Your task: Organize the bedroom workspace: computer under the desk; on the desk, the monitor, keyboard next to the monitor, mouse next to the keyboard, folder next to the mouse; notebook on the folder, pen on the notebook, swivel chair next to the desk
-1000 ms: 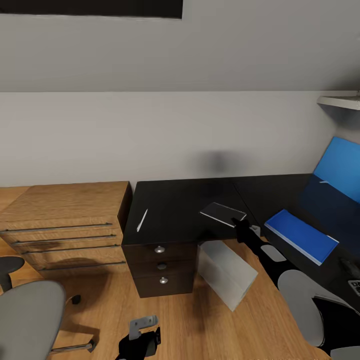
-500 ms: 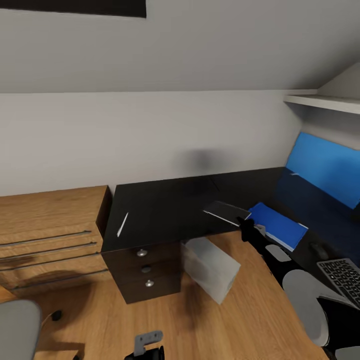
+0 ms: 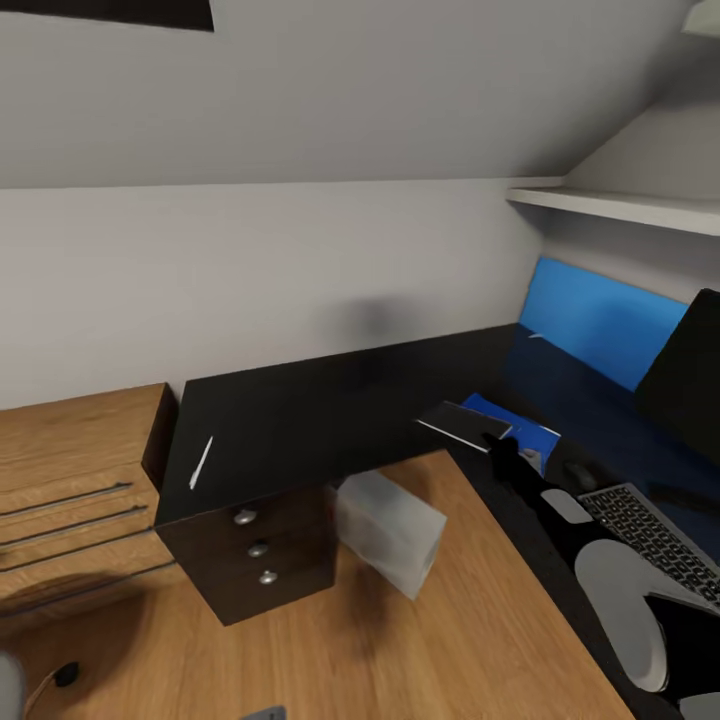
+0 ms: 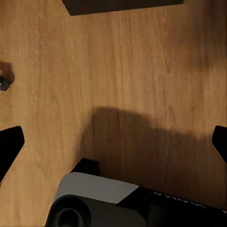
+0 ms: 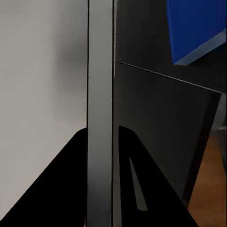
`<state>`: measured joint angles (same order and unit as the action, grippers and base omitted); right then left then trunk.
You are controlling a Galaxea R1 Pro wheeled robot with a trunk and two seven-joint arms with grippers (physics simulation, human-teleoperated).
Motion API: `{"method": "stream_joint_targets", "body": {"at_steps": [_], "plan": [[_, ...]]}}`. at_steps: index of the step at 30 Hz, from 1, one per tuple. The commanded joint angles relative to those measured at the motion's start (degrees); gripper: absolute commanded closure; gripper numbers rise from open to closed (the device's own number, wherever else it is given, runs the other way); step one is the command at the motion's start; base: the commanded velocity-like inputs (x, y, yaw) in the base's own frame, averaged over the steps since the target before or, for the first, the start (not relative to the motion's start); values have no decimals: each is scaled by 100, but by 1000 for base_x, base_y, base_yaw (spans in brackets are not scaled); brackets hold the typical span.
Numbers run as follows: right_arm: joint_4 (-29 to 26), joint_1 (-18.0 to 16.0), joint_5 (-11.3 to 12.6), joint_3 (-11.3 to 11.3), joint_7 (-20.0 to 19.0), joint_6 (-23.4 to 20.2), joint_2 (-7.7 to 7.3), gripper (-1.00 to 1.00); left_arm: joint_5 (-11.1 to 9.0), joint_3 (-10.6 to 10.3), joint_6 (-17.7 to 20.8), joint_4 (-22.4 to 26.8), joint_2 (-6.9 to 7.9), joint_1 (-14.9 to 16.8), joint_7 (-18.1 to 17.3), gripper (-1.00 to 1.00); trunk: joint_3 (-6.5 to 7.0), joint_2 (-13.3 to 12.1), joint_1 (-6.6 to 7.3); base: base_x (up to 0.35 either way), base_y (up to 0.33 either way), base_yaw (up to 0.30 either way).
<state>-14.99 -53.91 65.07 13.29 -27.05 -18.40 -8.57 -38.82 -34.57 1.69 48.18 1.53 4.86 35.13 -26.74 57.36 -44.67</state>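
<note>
My right gripper (image 3: pixel 497 445) is shut on the greyish notebook (image 3: pixel 462 425) and holds it just above the black desk (image 3: pixel 300 420), overlapping the near corner of the blue folder (image 3: pixel 527 432). In the right wrist view the notebook (image 5: pixel 100 118) stands edge-on between the black fingers (image 5: pixel 56 189), with the folder (image 5: pixel 194 28) beyond. The white pen (image 3: pixel 201 462) lies on the desk's left end. Mouse (image 3: pixel 578 474), keyboard (image 3: pixel 650 535) and monitor (image 3: pixel 690 370) sit on the right wing. The grey computer (image 3: pixel 388 530) stands under the desk. My left gripper (image 4: pixel 113 146) hangs open over the floor.
A light wooden chest (image 3: pixel 70 480) adjoins the desk on the left. The desk's drawer unit (image 3: pixel 255 550) has round silver knobs. A blue back panel (image 3: pixel 600 320) and a white shelf (image 3: pixel 620 205) line the right wall. A chair caster (image 3: pixel 65 673) shows low at the left.
The head view has swung right, bringing in monitor and keyboard and losing the chair. My right gripper has carried the notebook rightward, from beside the folder to over its corner.
</note>
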Motion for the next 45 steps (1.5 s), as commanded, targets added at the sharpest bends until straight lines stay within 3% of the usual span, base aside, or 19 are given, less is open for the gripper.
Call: {"method": "stream_joint_targets", "body": {"at_steps": [1,16,28,36,45], "plan": [[5,-5,50,17,-21,-58,-10,100,-23,-33,3,6,7,6,47,-100,-6,5,-1,0,-54,-267],[4,-5,65,67,-16,-117,-159,100,-24,-41,-37,-19,5,6,47,-100,-6,5,-1,0,-249,-55],[36,-5,80,69,-20,-120,-170,100,-20,-41,-37,-19,5,6,44,-100,-6,5,-1,84,-12,0],[44,-5,298,63,-20,-120,-161,100,-20,-42,-43,-19,5,6,47,-100,-6,5,-1,111,0,0],[48,-5,309,47,2,-78,-139,100,-20,-35,-46,-19,5,6,47,-100,-6,5,-1,142,0,0]]}}
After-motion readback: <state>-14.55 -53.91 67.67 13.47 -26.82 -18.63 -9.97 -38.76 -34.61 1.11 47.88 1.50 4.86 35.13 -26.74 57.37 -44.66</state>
